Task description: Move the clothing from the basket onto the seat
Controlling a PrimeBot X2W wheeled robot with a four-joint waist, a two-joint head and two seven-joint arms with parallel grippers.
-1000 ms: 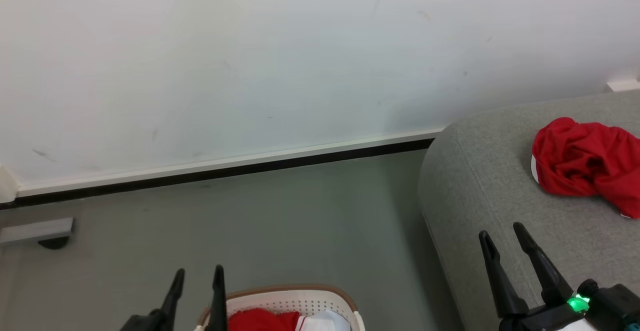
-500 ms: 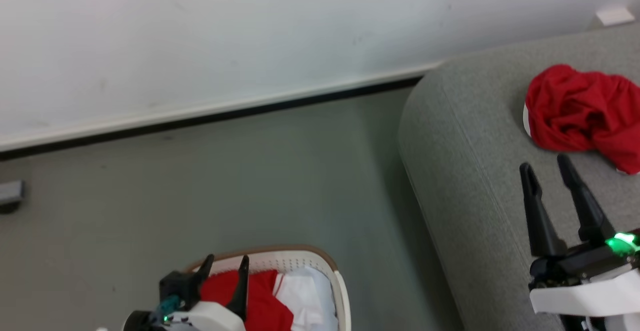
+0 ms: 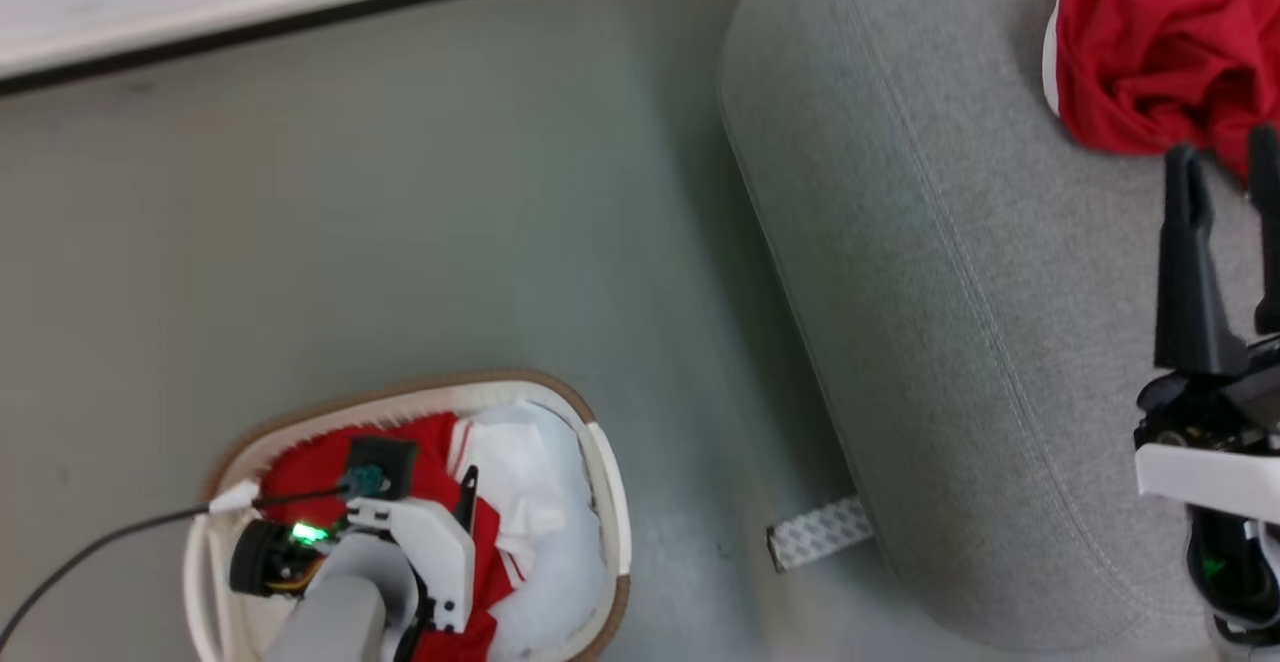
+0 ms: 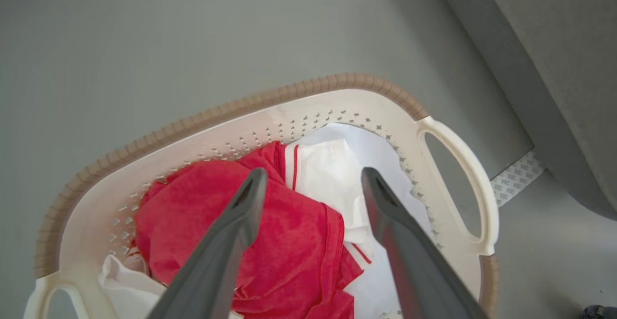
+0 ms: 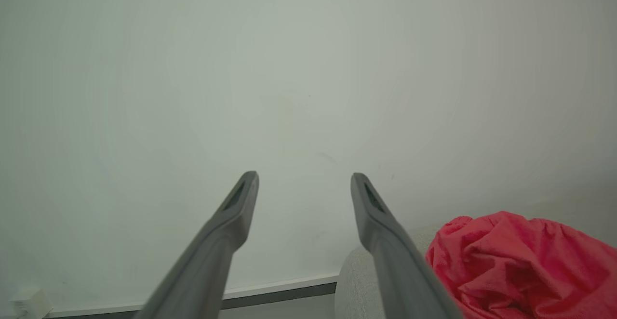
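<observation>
Left gripper (image 4: 312, 174) spread wide, holding nothing, poised over the clothing (image 4: 193, 208) heaped in the basket (image 4: 337, 101); whether it touches, cannot tell. Right gripper (image 3: 1225, 147) spread, empty, above the seat (image 3: 950, 292), near a red garment (image 3: 1130, 52) lying there.

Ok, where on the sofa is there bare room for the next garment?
The seat is bare from its rounded left edge across to the red garment lying at its far right. It is tight by that garment, where the open right gripper hangs. The basket is crowded: red and white clothing fills it, with the open left gripper above.
</observation>
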